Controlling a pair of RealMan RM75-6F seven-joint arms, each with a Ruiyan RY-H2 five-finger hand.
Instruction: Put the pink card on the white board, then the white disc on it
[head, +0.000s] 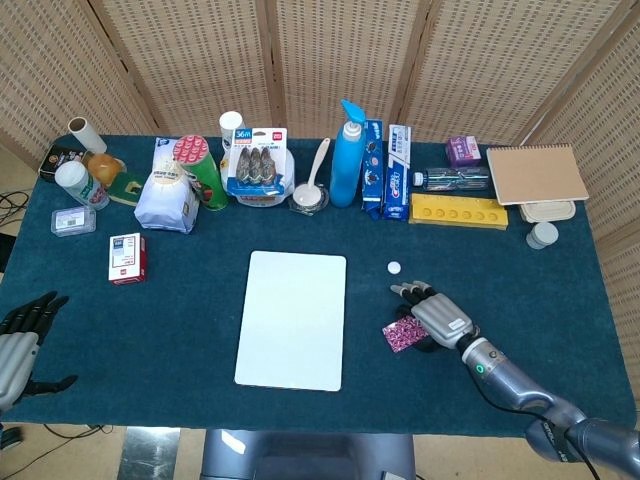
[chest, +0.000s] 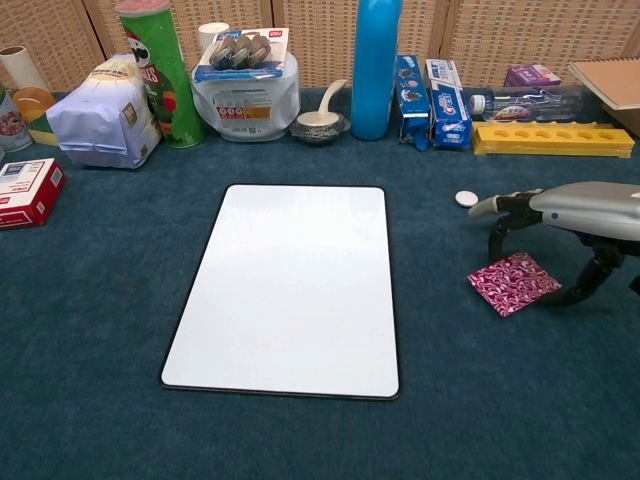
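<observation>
The pink patterned card (head: 401, 334) (chest: 513, 282) sits right of the white board (head: 293, 318) (chest: 290, 285), just off the blue cloth. My right hand (head: 435, 314) (chest: 570, 205) arches over it, a fingertip on its left corner and the thumb at its right edge, pinching it. The small white disc (head: 394, 267) (chest: 466, 198) lies on the cloth just beyond the fingers, untouched. My left hand (head: 20, 340) rests at the table's front left corner, fingers apart and empty; the chest view does not show it.
Along the back stand a crisps tube (chest: 158, 70), a white bag (chest: 100, 110), a blue bottle (chest: 375, 65), toothpaste boxes (chest: 437, 90) and a yellow tray (chest: 553, 138). A red box (chest: 25, 190) lies at the left.
</observation>
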